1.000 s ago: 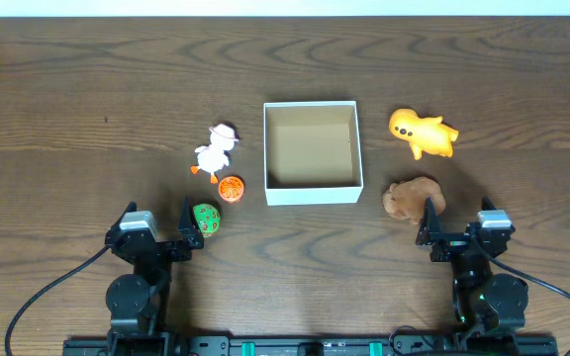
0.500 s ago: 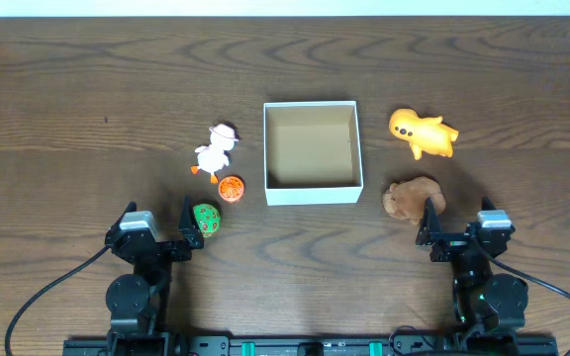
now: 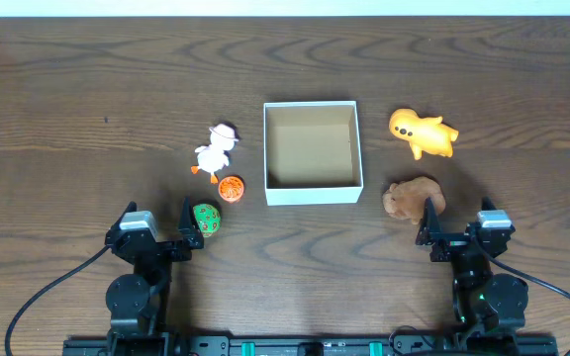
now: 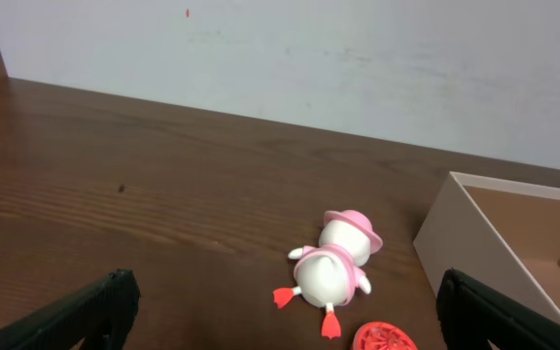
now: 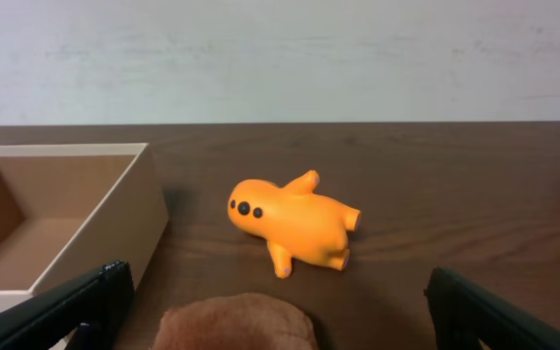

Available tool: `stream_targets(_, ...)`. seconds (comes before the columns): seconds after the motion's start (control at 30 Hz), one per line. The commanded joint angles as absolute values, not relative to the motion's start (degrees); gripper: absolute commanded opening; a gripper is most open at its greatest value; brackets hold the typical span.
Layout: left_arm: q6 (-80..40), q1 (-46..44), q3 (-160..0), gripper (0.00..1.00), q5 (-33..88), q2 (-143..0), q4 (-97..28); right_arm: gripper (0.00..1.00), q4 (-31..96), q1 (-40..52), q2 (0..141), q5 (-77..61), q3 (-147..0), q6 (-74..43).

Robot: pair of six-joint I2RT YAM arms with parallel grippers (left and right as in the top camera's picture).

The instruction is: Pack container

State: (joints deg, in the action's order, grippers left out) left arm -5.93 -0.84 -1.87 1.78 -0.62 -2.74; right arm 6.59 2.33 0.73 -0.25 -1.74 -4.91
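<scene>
The container [image 3: 312, 194], a square box with white walls and a brown inside, sits mid-table and holds nothing; it also shows in the left wrist view [image 4: 465, 219] and right wrist view [image 5: 124, 219]. A white duck with a pink hat [image 3: 214, 150] [image 4: 333, 270], a red disc [image 3: 231, 187] [image 4: 385, 338] and a green ball [image 3: 206, 218] lie to its left. An orange toy [image 3: 422, 132] [image 5: 295, 221] and a brown plush [image 3: 411, 198] [image 5: 236, 322] lie to its right. My left gripper [image 3: 193, 225] [image 4: 280, 321] is open beside the green ball. My right gripper [image 3: 427, 223] [image 5: 270, 311] is open just before the plush.
The dark wooden table [image 3: 87, 99] runs to a pale wall at the back [image 4: 358, 58]. Both arm bases and cables sit at the front edge [image 3: 132, 297].
</scene>
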Motion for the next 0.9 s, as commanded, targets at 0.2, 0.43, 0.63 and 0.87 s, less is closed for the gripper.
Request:
stream_targets(0.2,-5.37,-0.56,-0.23,0.98,2.37,-0.30,-3.62,0.99,6.55,1.89,0.56,-0.51,-1.48,-4.27)
stream_targets(0.43,-5.43,-0.56,-0.25,0.98,2.63,-0.89,-3.77,0.99,5.69,1.89,0.56,-1.21,-1.48,-7.57)
stream_targets(0.63,-7.77,-0.56,-1.72,0.98,7.99,-3.11,-3.86,0.99,5.43,1.89,0.56,-12.03,-1.50,-11.38)
stream_targets(0.87,-7.62,-0.56,-10.90,0.98,8.36,-14.61,-9.67,0.99,10.81,1.89,3.95,-13.28,-7.25,-12.32)
